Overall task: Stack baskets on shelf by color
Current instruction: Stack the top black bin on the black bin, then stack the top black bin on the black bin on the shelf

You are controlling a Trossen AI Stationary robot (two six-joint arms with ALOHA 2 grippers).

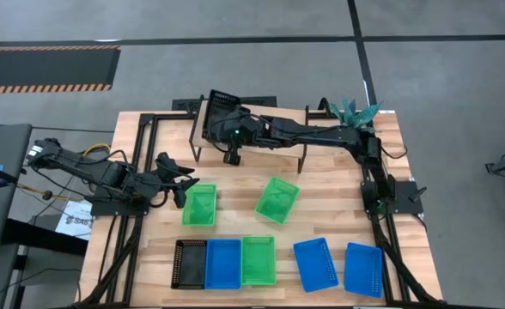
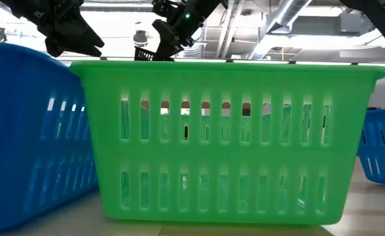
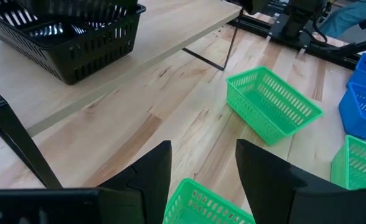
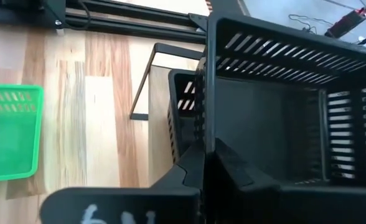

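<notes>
My right gripper (image 1: 221, 129) reaches over the light-wood shelf (image 1: 270, 159) and is shut on a black basket (image 1: 222, 110) at the shelf's left end. A second black basket (image 4: 184, 106) sits under it on the shelf. My left gripper (image 1: 182, 174) is open and empty, hovering by the far edge of a green basket (image 1: 199, 204) that stands on the table. In the left wrist view its fingers (image 3: 149, 177) straddle that basket's rim (image 3: 201, 205) from above without touching. A second green basket (image 1: 277, 199) stands in front of the shelf. My right gripper pinches one side wall of the black basket at its rim (image 4: 203, 118), one finger outside and one inside. The fingers come from the table's right side, slanting down. The basket sits tilted over the second black basket; whether it rests in it I cannot tell.
Along the table's near edge stand a black basket (image 1: 190, 262), a blue one (image 1: 223, 263), a green one (image 1: 258, 260) and two more blue ones (image 1: 315, 263) (image 1: 363, 269). The shelf's middle and right part (image 3: 170, 31) is bare. The shelf's black legs (image 1: 301, 163) stand on the table.
</notes>
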